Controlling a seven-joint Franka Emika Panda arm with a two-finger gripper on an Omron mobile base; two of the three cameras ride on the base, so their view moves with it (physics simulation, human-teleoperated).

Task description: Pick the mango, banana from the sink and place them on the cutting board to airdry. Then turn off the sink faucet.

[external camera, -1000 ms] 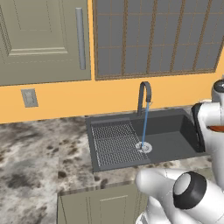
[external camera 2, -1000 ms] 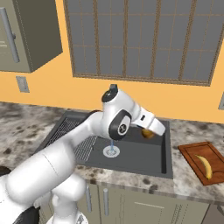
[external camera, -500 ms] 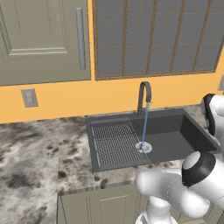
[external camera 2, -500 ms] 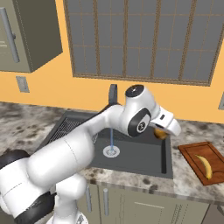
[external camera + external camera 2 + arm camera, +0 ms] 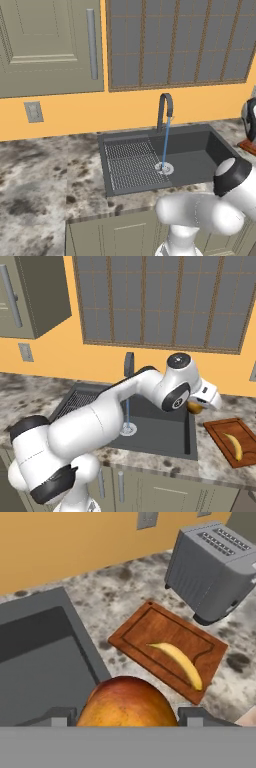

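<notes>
Orange wall [image 5: 125, 107], gridded window [image 5: 160, 301], beige upper cabinet [image 5: 47, 45], wall outlet [image 5: 33, 111], speckled granite counter [image 5: 45, 175], grey toaster [image 5: 215, 569].

Claw [image 5: 128, 714] clamped, arm outstretched

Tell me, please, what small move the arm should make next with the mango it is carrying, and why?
Probably carry on sideways toward the cutting board before lowering. The mango sits between the fingers near the sink edge, not yet over the board. The banana lies along the board's middle, so aiming for a bare part beside it seems wise.
</notes>
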